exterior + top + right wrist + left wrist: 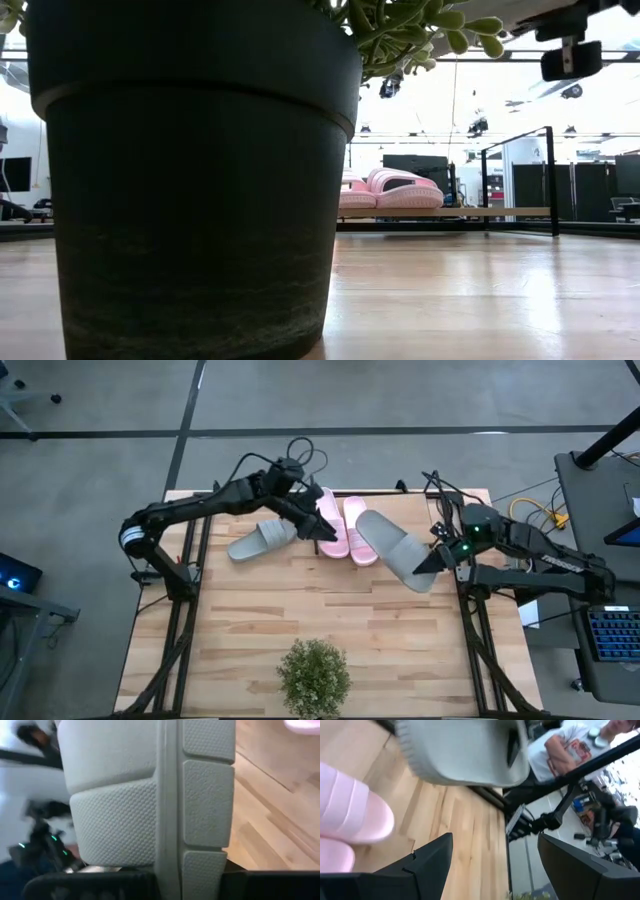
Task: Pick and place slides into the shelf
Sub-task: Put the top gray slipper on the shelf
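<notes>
Two pale pink slides point(345, 528) lie side by side on the shelf's light-wood board point(500, 212); the low view also shows them point(390, 190). A grey slide point(262, 541) lies left of them. My left gripper point(312, 528) hovers open and empty just left of the pink pair; a pink slide shows beside its fingers in the left wrist view point(350, 815). My right gripper point(436, 560) is shut on the second grey slide point(392, 547), right of the pink pair. My right gripper holds the grey slide by the end nearest the table's right edge point(424, 572), coming at it level from the right. Its textured sole point(125, 820) fills the right wrist view and hides the fingertips. The slide reaches from the gripper toward the pink pair.
A potted plant point(314, 675) stands near the table's front edge and its dark pot point(190, 180) blocks the left half of the low view. The shelf's black metal upright point(551, 180) stands at the right. A seated person point(570, 750) is beyond the table.
</notes>
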Robot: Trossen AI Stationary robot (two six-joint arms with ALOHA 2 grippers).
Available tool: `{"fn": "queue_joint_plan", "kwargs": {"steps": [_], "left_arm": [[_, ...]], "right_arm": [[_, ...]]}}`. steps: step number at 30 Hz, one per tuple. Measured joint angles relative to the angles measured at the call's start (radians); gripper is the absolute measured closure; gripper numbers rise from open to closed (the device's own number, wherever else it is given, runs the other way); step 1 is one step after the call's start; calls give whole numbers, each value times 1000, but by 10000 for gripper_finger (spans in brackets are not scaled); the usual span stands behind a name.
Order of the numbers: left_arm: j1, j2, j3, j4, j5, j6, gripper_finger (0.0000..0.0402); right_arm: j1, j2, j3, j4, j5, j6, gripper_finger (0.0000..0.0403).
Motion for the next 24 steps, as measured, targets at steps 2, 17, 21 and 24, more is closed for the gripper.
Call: {"fn": "queue_joint_plan", "kwargs": {"steps": [2,17,21,24], "left_arm": [[0,5,-1,-30,5,25,125],[2,10,3,111,6,-10,125],[2,18,3,179,4,-65,125],[2,16,4,186,6,-67,125]], "right_arm": [[0,49,69,-116,-10,-74,369],[0,243,390,-351,-74,-274,369],[0,288,417,-358,-85,-301,369],[0,314,428,-359,-108,-319,369]]}}
